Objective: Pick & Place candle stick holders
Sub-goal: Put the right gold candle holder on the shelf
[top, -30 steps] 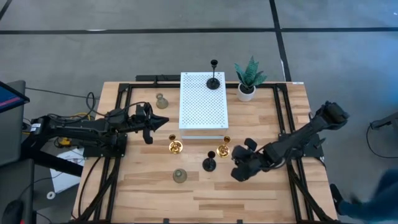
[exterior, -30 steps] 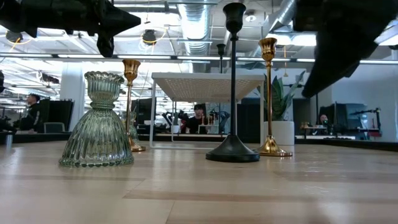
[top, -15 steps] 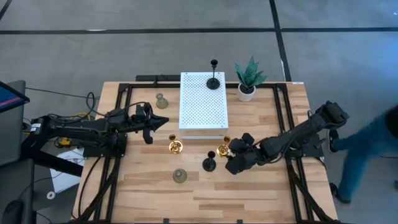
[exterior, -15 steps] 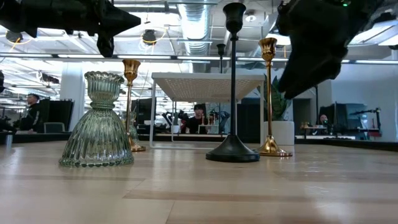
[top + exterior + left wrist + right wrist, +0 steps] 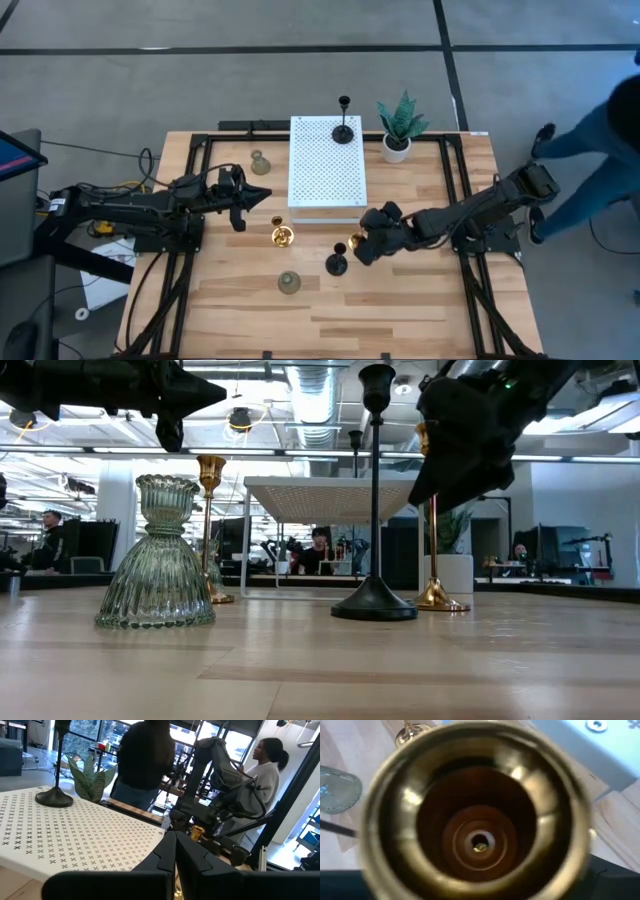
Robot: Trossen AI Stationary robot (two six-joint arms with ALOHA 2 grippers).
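A shiny gold candle stick holder (image 5: pixel 353 243) stands right of the table's middle. Its cup (image 5: pixel 480 820) fills the right wrist view. My right gripper (image 5: pixel 364 246) is open at that cup, slanting down from the right, with dark fingers showing at either side of it. A slim black holder (image 5: pixel 337 264) stands just left of it, on its round base. The second gold holder (image 5: pixel 282 236) and a grey-green one (image 5: pixel 289 283) stand farther left. Another black holder (image 5: pixel 343 130) stands on the white perforated platform (image 5: pixel 328 175). My left gripper (image 5: pixel 262 198) hangs shut above the table's left part. My right gripper reaches the gold holder's cup (image 5: pixel 555 795) slanting down from the table's right, the cup between its fingers. I cannot tell whether a finger touches it. The holder stands upright on its base (image 5: pixel 437 598).
A potted plant (image 5: pixel 398 125) stands at the platform's far right corner. A second grey-green holder (image 5: pixel 259 163) sits left of the platform. A person (image 5: pixel 600 125) stands beyond the table's right edge. Bare wood lies along the near edge.
My right gripper has moved toward the table's left and far side, up to the gold holder's cup, rolling a little on the way. The holders have kept their places. A person has walked along the table's right side.
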